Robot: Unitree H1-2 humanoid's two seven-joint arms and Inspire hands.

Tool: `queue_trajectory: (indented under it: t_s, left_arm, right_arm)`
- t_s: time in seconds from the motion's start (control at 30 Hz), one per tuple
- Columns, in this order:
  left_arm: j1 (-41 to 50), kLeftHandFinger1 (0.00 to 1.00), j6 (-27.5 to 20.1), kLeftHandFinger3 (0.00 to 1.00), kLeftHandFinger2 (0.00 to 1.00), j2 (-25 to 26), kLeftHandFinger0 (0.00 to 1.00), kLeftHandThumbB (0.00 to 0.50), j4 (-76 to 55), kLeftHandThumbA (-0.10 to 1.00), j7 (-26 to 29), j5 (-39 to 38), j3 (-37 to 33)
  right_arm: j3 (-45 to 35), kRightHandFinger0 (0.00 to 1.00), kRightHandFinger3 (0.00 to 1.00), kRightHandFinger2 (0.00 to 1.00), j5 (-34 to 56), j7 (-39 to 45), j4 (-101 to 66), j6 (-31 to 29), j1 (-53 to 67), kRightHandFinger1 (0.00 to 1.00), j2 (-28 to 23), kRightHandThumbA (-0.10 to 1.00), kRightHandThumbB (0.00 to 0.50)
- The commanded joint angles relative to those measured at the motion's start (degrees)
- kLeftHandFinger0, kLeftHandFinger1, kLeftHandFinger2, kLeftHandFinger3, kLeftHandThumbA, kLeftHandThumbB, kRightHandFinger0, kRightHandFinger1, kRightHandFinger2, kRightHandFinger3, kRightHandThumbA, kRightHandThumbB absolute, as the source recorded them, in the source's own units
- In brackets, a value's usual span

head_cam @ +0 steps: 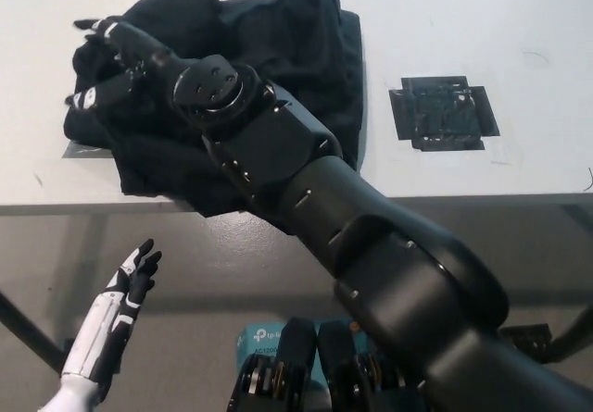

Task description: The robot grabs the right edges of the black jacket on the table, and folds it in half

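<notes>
Black right hand out at the far left end of the black jacket, fingers spread apart and lying on the cloth, clamped on nothing that can be seen. Right arm reaching in from the lower right, crossing diagonally over the table's front edge and over the middle of the garment, hiding much of it. Jacket bunched in a rumpled heap on the white table, toward the left half of the tabletop, its upper right part rising in a fold, its lower part draping down to the front edge and slightly past it. Exact layering of the cloth under the arm impossible to tell. Black flat patch on the tabletop to the right of the jacket, apart from it, near the front edge. White left hand low at the lower left, below the table edge and well apart from the jacket, fingers spread and pointing upward, holding nothing. Blue box on the floor, partly hidden.
</notes>
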Motion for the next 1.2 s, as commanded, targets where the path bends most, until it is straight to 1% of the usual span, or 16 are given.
queue_trajectory:
  t_s: [0.0, 0.07, 0.1, 0.2, 0.27, 0.4, 0.43, 0.47, 0.53, 0.6, 0.73, 0.8, 0.97, 1.0, 1.13, 1.17]
  left_arm:
    - [-1.0, 1.0, -0.3, 1.0, 1.0, 1.6, 1.0, 0.0, -1.5, 1.0, -1.2, 2.0, -1.0]
    - [-0.9, 1.0, 0.2, 1.0, 1.0, 1.1, 1.0, 0.01, -1.7, 1.0, -0.8, 1.3, -0.6]
    - [-1.0, 1.0, 0.5, 1.0, 1.0, 1.2, 1.0, 0.023, -1.9, 1.0, -0.9, 1.3, -0.6]
    - [-1.5, 1.0, 0.8, 1.0, 1.0, 1.1, 1.0, 0.016, -1.7, 1.0, -0.9, 1.3, -0.9]
    - [-1.7, 1.0, -0.7, 1.0, 1.0, 1.4, 1.0, 0.018, -0.7, 1.0, -0.7, 2.4, -1.5]
    - [-2.1, 1.0, -1.4, 1.0, 1.0, 1.1, 1.0, 0.019, 0.6, 1.0, -1.4, 0.0, -1.4]
    - [-2.2, 1.0, -2.1, 1.0, 1.0, 1.4, 1.0, 0.004, 0.9, 1.0, -1.6, 0.1, -1.6]
    - [-2.5, 1.0, -2.4, 1.0, 1.0, 1.7, 1.0, 0.0, 1.0, 1.0, -1.7, 0.5, -1.9]
    - [-3.2, 1.0, 0.0, 1.0, 1.0, 1.3, 1.0, 0.0, 0.5, 0.96, -1.9, -0.6, -1.4]
    - [-3.7, 1.0, -0.4, 1.0, 1.0, 0.6, 1.0, 0.023, 1.5, 0.93, -1.6, -1.6, -1.2]
    - [-4.0, 1.0, -1.0, 1.0, 1.0, 1.7, 1.0, 0.011, 2.2, 0.93, -2.4, -1.1, -1.9]
    - [-4.0, 1.0, -1.1, 1.0, 1.0, 1.8, 1.0, 0.001, 2.1, 0.93, -2.5, -0.8, -2.1]
    - [-3.7, 1.0, -0.8, 1.0, 1.0, 1.6, 1.0, 0.012, 2.3, 0.91, -2.7, -1.8, -1.9]
    - [-3.8, 1.0, -0.8, 1.0, 1.0, 1.4, 1.0, 0.012, 2.3, 0.91, -2.6, -1.5, -2.1]
    - [-3.7, 1.0, -0.8, 1.0, 1.0, 0.6, 1.0, 0.005, 2.1, 0.9, -1.7, -0.8, -2.2]
    - [-3.7, 1.0, -0.5, 1.0, 1.0, 0.2, 1.0, 0.005, 2.0, 0.88, -1.7, -1.7, -1.9]
  right_arm:
    - [2.3, 1.0, 1.0, 1.0, -1.0, 16.7, -6.0, 6.2, -7.7, 1.0, -1.7, 0.73, 0.459]
    - [5.5, 1.0, 1.0, 1.0, -3.6, 19.7, -7.2, 5.6, -9.1, 1.0, -2.6, 0.85, 0.492]
    - [5.3, 1.0, 1.0, 1.0, -3.1, 19.9, -8.8, 7.0, -9.6, 1.0, -3.0, 0.9, 0.474]
    - [4.5, 1.0, 1.0, 1.0, -1.3, 21.6, -12.6, 8.4, -10.0, 1.0, -4.4, 1.0, 0.5]
    - [2.2, 1.0, 1.0, 1.0, 1.6, 22.5, -18.0, 15.1, -11.3, 1.0, -6.1, 1.0, 0.5]
    - [0.2, 1.0, 1.0, 1.0, 3.7, 24.0, -26.3, 19.3, -13.6, 1.0, -9.6, 1.0, 0.499]
    - [-1.0, 1.0, 1.0, 1.0, 4.6, 23.4, -28.5, 19.4, -13.6, 1.0, -9.9, 1.0, 0.463]
    - [-2.6, 1.0, 1.0, 1.0, 5.8, 21.9, -31.4, 19.4, -13.5, 1.0, -10.2, 1.0, 0.455]
    - [-5.4, 1.0, 1.0, 1.0, 8.4, 20.3, -34.0, 19.4, -14.2, 1.0, -10.7, 1.0, 0.467]
    - [-8.8, 1.0, 1.0, 1.0, 13.4, 22.6, -36.3, 19.4, -15.3, 1.0, -11.9, 1.0, 0.483]
    - [-11.0, 1.0, 1.0, 1.0, 23.9, 19.9, -42.4, 19.4, -15.5, 1.0, -14.6, 1.0, 0.499]
    - [-10.4, 1.0, 1.0, 1.0, 28.4, 19.7, -44.3, 19.4, -15.1, 1.0, -16.4, 1.0, 0.5]
    - [-6.0, 1.0, 1.0, 1.0, 30.7, 18.4, -45.4, 19.4, -14.2, 1.0, -18.9, 1.0, 0.469]
    - [-4.3, 1.0, 1.0, 1.0, 30.4, 18.4, -44.7, 19.4, -14.4, 1.0, -19.5, 1.0, 0.489]
    - [2.0, 1.0, 1.0, 1.0, 27.3, 20.0, -45.0, 19.4, -14.4, 1.0, -20.9, 1.0, 0.447]
    - [3.1, 1.0, 1.0, 1.0, 27.3, 18.6, -46.3, 19.4, -14.0, 1.0, -21.3, 1.0, 0.456]
